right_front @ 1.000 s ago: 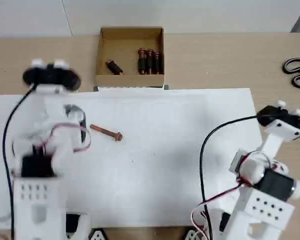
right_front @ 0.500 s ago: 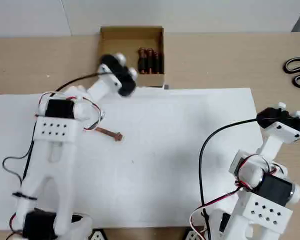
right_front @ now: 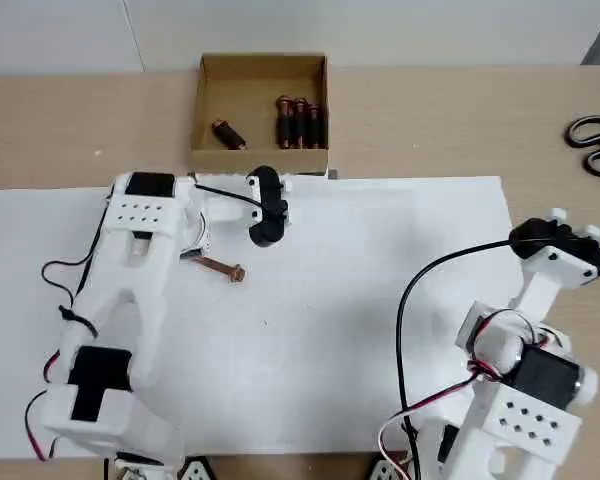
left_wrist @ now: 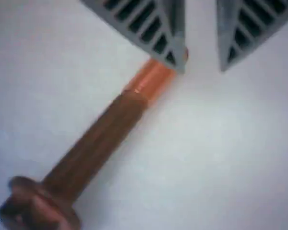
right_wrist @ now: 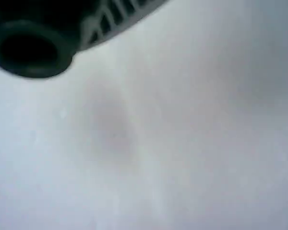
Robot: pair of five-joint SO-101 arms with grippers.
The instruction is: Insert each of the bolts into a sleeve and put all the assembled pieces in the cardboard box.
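Sheet (right_front: pixel 380 300): white, spread over a wood table (right_front: pixel 450 110); wide bare middle between the arms.
Right gripper (right_wrist: pixel 86 28): low over the sheet at its near right; too blurred and cut off to tell its grip.
Bolt (right_front: pixel 220 267): copper, flat on the sheet by the left arm, flanged head toward the middle; tip hidden under the arm from above.
Left gripper (left_wrist: pixel 201 60): released, jaws apart, one finger at the bolt's smooth tip.
Box (right_front: pixel 263 158): just past the sheet's far edge, holding three pieces (right_front: pixel 300 122) side by side and one apart.
Scissors (right_front: pixel 595 140): far right, cut off.

One bolt (right_front: pixel 220 267), four copper pieces (right_front: pixel 299 122), one cardboard box (right_front: pixel 263 62), one pair of scissors (right_front: pixel 597 143)
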